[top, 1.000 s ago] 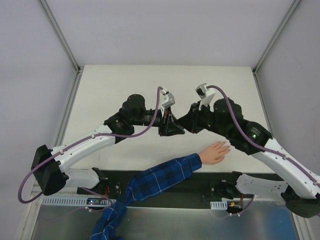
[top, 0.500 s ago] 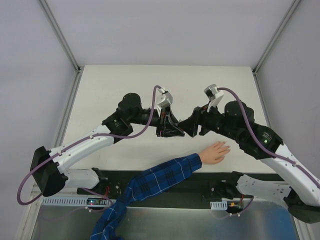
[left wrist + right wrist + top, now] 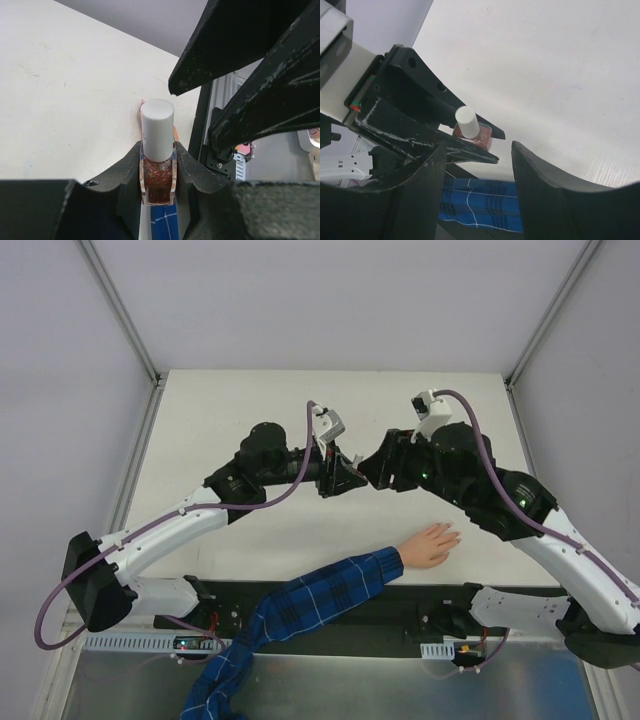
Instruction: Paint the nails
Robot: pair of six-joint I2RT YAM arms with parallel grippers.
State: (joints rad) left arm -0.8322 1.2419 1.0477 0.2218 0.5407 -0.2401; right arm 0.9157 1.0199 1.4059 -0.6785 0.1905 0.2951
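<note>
Table (image 3: 250,400): pale surface; both arms meet over its middle.
Sleeve (image 3: 330,590): blue-and-white plaid, reaching in from the near edge, so the hand lies within both arms' reach.
Hand (image 3: 430,543): pale peach, flat and palm down near the right arm, apart from both grippers; it probably lies this way to present the fingertips.
Left gripper (image 3: 158,170): closed tight on the bottle's glass body, leaving the cap free beyond the fingers.
Right gripper (image 3: 479,147): jaws parted and gripping nothing, facing the cap from just beside it, likely to unscrew it.
Bottle (image 3: 158,185): small, with dark reddish glittery polish, well apart from the hand.
Cap (image 3: 157,127): white and on the bottle, so no brush is out.
Nails (image 3: 453,533): at the fingertips, too small to make out; painting not yet begun.
</note>
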